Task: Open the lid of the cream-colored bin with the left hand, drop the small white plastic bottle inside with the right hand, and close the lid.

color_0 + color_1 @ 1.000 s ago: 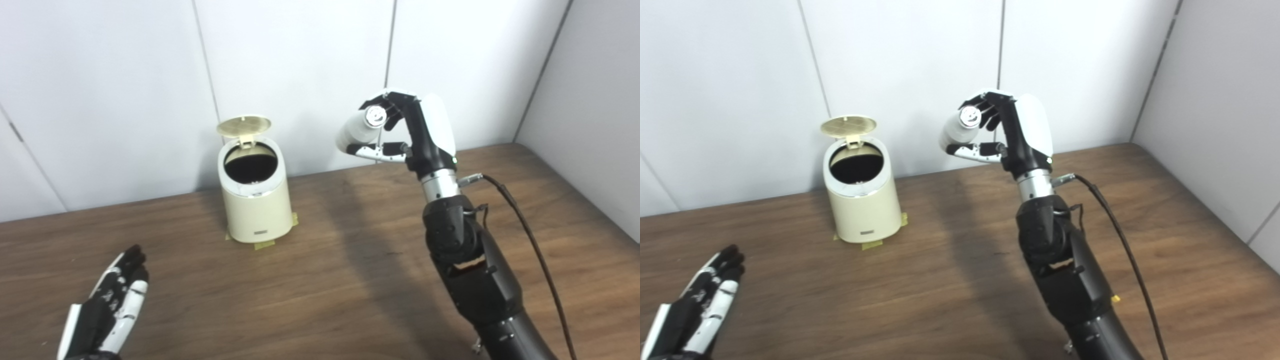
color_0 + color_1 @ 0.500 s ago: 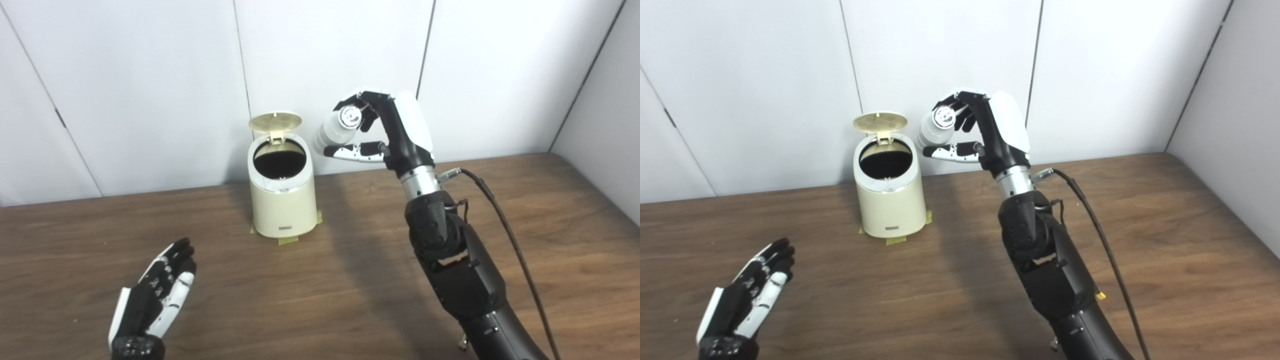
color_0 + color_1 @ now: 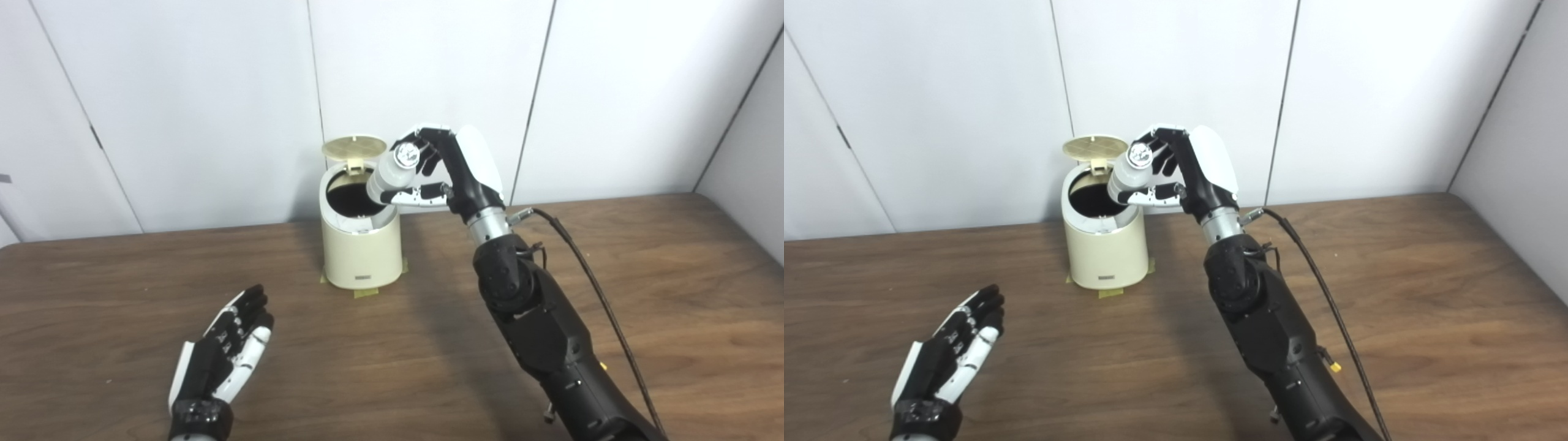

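The cream-colored bin point(image 3: 360, 257) stands at the back of the wooden table, taped down at its base. Its round lid point(image 3: 353, 147) is raised upright at the rear, and the dark opening shows. My right hand point(image 3: 450, 168) is shut on the small white plastic bottle point(image 3: 389, 176), which tilts down-left with its lower end over the bin's right rim and its cap toward me. My left hand point(image 3: 229, 349) hovers open near the table's front left, fingers stretched out, holding nothing.
White wall panels point(image 3: 184, 92) run directly behind the bin. A black cable point(image 3: 588, 269) trails from my right wrist down along the forearm. Yellow tape tabs point(image 3: 366, 293) stick out at the bin's foot. Brown tabletop point(image 3: 674, 294) stretches to the right.
My head camera has panned, shifting the whole scene rightward. Beyond that, my right hand has carried the bottle left to the bin's opening. The left hand stays open and low.
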Motion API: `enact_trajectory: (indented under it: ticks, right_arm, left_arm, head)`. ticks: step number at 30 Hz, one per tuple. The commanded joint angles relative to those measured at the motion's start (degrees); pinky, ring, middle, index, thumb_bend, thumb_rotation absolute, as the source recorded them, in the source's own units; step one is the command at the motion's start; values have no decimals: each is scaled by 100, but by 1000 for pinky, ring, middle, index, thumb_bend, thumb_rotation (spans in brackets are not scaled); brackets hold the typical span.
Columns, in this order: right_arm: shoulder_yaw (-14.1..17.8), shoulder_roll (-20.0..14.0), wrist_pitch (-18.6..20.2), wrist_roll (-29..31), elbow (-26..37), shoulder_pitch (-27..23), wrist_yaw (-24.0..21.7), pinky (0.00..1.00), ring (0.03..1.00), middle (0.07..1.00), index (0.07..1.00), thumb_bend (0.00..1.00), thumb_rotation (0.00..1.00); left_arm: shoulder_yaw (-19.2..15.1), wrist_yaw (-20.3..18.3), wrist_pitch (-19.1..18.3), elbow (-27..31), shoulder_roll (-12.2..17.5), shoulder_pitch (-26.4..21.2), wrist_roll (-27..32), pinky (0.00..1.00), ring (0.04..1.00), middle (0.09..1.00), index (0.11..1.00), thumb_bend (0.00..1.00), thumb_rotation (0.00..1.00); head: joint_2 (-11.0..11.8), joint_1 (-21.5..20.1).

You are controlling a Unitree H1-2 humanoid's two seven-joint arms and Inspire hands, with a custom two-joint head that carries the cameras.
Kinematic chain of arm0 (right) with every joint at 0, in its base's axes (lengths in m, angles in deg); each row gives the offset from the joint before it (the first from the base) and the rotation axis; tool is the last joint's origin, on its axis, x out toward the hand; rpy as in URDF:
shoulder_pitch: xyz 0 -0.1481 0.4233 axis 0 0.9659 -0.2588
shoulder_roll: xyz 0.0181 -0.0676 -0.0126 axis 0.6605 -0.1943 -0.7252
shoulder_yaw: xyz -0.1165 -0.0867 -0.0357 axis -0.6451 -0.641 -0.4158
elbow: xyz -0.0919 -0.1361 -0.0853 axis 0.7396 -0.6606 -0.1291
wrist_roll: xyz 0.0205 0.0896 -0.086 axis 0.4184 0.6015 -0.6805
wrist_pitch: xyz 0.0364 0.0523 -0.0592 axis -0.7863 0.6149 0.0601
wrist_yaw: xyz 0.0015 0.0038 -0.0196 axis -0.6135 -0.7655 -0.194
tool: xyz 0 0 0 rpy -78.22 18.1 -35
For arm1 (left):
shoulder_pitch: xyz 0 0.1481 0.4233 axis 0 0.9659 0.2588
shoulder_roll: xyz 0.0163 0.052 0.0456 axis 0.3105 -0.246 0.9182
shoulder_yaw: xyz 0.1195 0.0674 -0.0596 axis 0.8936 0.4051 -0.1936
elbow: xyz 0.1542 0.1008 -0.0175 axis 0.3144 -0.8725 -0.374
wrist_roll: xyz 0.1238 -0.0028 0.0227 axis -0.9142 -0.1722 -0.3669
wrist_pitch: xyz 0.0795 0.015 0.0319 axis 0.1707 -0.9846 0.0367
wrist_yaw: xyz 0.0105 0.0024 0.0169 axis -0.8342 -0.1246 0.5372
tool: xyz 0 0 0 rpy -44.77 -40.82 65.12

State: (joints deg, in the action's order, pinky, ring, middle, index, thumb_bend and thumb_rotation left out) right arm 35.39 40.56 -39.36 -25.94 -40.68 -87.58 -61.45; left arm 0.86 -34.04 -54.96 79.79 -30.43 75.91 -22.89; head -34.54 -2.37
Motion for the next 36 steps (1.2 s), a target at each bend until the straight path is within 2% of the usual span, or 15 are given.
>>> enact_trajectory:
  ticks: [1,14,33,36]
  right_arm:
    - [-28,28,-291,-8,91,-404,134,358,428,494,489,502,0]
    - [-132,211,-466,30,-47,-506,176,357,427,500,479,502,0]
    - [-215,176,-509,-235,-424,-463,432,357,419,501,489,502,0]
    - [-232,164,-471,-321,-438,-445,477,355,418,500,491,501,0]
  left_arm:
    - [21,69,258,154,-266,50,-98,856,890,882,892,491,472]
    - [62,65,322,119,-413,69,-117,838,876,879,887,475,433]
    - [165,155,210,306,-464,121,-133,842,880,877,885,480,444]
    - [165,166,190,340,-466,133,-138,841,883,880,889,483,440]
  head:
    - [-4,15]
    - [-36,131]
    - [-113,209]
    - [-103,68]
